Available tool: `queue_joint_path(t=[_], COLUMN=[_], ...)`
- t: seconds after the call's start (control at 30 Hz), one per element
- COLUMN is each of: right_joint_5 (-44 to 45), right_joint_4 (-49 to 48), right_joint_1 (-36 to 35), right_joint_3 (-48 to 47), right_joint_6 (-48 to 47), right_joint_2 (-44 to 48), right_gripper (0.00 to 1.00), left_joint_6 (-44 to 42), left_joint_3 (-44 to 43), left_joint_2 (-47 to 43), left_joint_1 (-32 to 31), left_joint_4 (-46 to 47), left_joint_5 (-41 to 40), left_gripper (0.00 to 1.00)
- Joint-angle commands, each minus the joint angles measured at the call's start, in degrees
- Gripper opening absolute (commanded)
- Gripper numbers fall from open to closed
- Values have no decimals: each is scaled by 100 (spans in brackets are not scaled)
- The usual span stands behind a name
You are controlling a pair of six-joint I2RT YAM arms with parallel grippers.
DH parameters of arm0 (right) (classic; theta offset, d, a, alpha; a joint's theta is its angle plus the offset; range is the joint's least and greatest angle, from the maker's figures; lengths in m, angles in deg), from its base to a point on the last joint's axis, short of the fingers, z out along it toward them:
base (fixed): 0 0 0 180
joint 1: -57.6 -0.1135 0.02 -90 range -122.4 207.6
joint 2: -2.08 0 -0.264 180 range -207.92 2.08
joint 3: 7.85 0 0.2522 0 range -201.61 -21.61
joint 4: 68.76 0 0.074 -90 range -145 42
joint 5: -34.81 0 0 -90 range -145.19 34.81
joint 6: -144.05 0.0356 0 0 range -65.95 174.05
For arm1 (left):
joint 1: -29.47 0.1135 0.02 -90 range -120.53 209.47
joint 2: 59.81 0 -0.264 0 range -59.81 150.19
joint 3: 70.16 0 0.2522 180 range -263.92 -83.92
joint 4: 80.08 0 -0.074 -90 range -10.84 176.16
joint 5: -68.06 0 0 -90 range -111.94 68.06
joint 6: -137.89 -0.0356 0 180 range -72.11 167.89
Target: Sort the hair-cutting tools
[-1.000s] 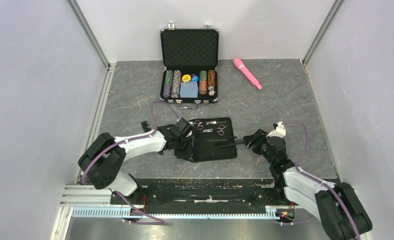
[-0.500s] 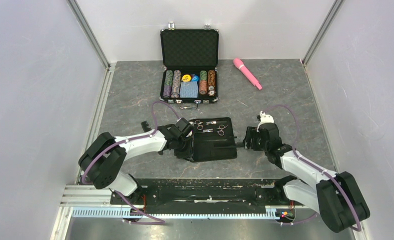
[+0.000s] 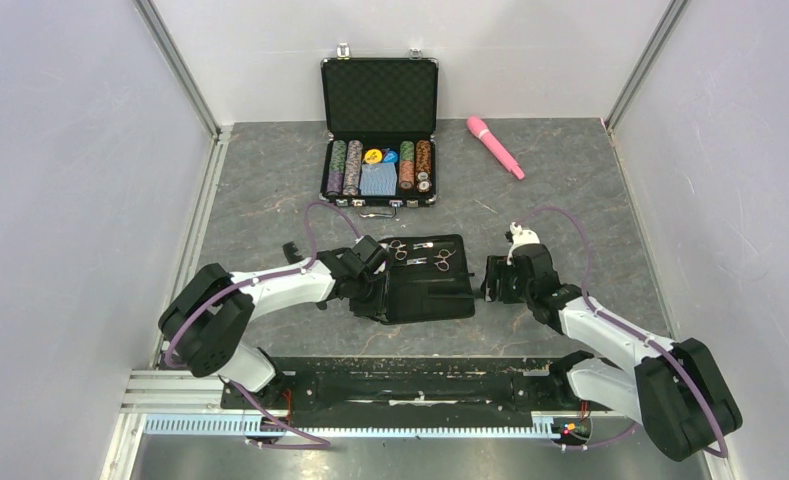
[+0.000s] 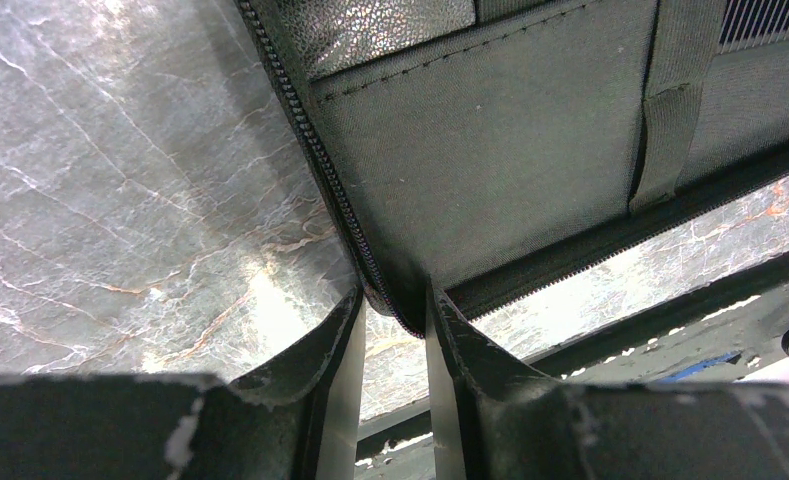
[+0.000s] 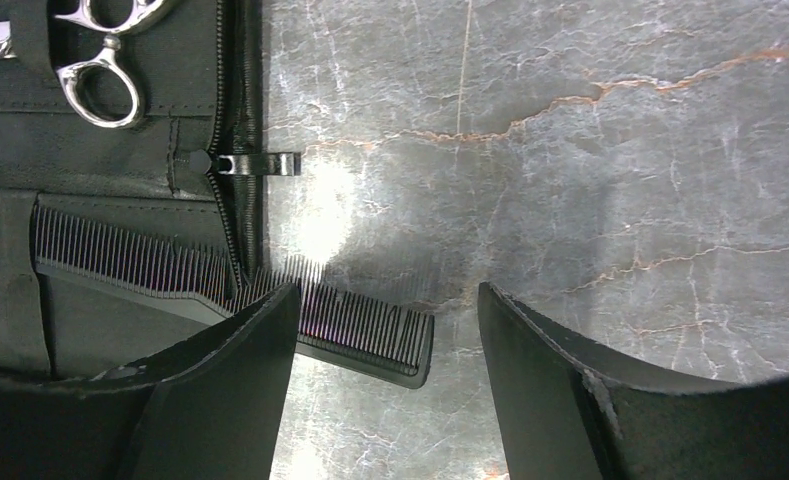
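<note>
Left gripper is clamping down on the near-left corner of the black pouch. In the left wrist view I'm seeing both fingers pressing against the zipper edge, with fabric filling the gap between them.

Right gripper is hovering with jaws spread wide and nothing between them. It's sitting just off the pouch's right edge, over the grey table.

The comb is lying half in, half out. The wide-tooth part is resting on the open pouch, and the fine-tooth end is poking past the zipper onto bare table. That loose end is lying under the right gripper's gap, close to the pouch-side finger. I'm not able to tell whether that finger is touching it. I'm only making out one comb from here.

The scissors are lying on the far part of the open pouch, ring handles showing, well apart from both grippers.

In the top view the pouch is lying flat between the two arms. Behind it the chip case is standing open near the back wall, and the pink wand is lying to its right.
</note>
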Motion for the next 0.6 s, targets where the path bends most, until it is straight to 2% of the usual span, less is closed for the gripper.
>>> queue_joint_path(t=[0.0,0.37,0.57], right_joint_5=[-346,-481,-245], right_joint_4=[53,-347,-595], right_joint_1=[-89,-286,-506], right_joint_3=[-203,-194,-297], right_joint_6=[216,668,767], right_joint_2=[18,41,-191], right_gripper=[69,69,69], left_joint_6=[-144,-147,-162], left_joint_3=[-142,-119,-116], left_joint_2=[33,-42,-57], left_joint_1=[-43,-43,-43], left_joint_4=[77,82,86], left_joint_5=[-54,-57,-47], left_gripper=[34,33,33])
